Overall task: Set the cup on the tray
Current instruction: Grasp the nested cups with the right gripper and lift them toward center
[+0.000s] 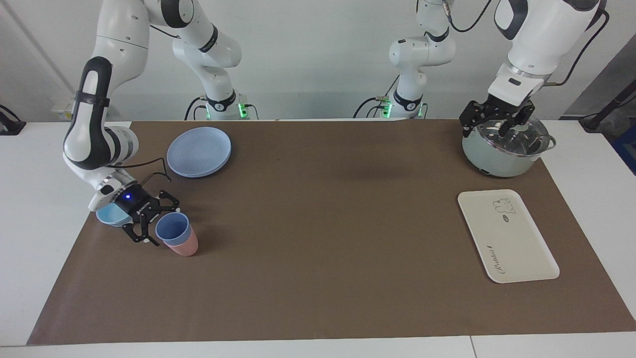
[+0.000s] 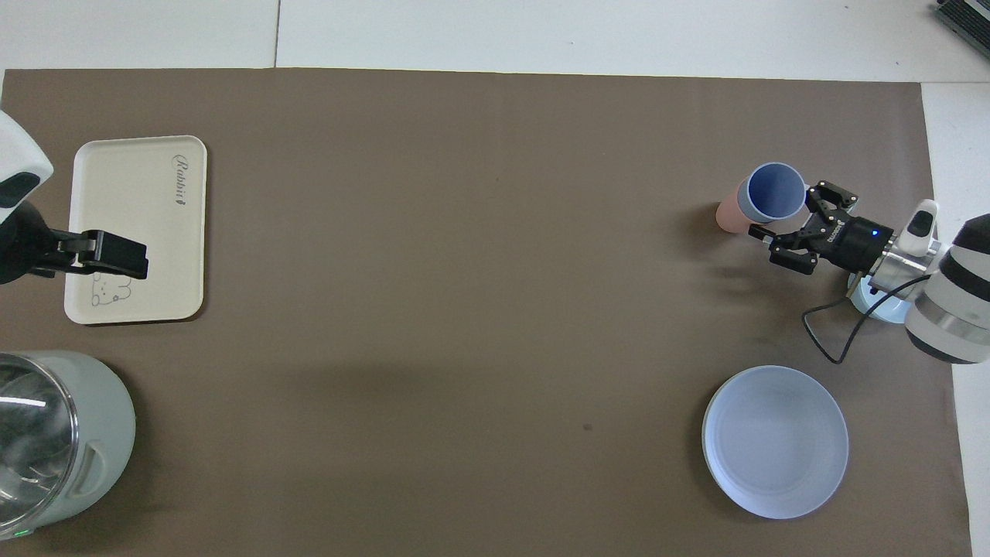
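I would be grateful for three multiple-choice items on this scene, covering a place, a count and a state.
1. Where is the tray?
A. at the right arm's end
B. at the left arm's end, near the pot
C. mid-table

2. How many cups are there?
A. one
B. two
C. three

3. The right gripper is
A. open at the blue cup
B. shut on it
C. shut, empty

Answers: 1 B, it lies farther from the robots than the pot. 2 B, the blue cup sits in a pink cup. 3 A, its fingers are spread.
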